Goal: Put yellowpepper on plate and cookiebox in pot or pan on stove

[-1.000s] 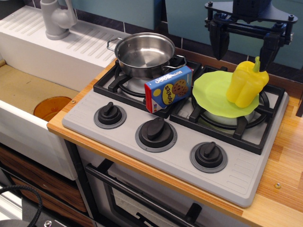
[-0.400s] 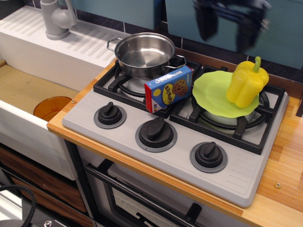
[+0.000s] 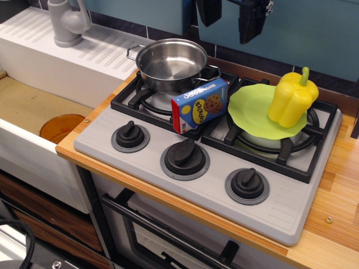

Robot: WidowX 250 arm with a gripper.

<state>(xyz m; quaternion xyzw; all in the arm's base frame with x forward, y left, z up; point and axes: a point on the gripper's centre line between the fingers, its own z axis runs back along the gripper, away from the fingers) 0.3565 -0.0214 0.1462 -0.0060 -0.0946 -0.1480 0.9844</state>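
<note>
The yellowpepper (image 3: 293, 98) stands upright on the lime-green plate (image 3: 252, 110), which rests on the right burner of the grey stove (image 3: 213, 185). The blue cookiebox (image 3: 199, 105) lies tilted on the grate between the burners, just in front of the steel pot (image 3: 171, 64) on the left rear burner. The pot holds nothing. My gripper (image 3: 230, 19) hangs high at the top edge, above and behind the pot and box, its two black fingers (image 3: 252, 21) apart and empty.
A grey faucet (image 3: 66, 21) and white drainboard (image 3: 50, 50) stand at the back left. An orange disc (image 3: 61, 128) lies in the sink at the left. Wooden counter (image 3: 336, 207) runs along the stove's right side. Three black knobs (image 3: 185, 154) line the stove front.
My gripper has risen from above the pepper and moved left, now high above the pot and box. The pepper, plate, box and pot have not moved.
</note>
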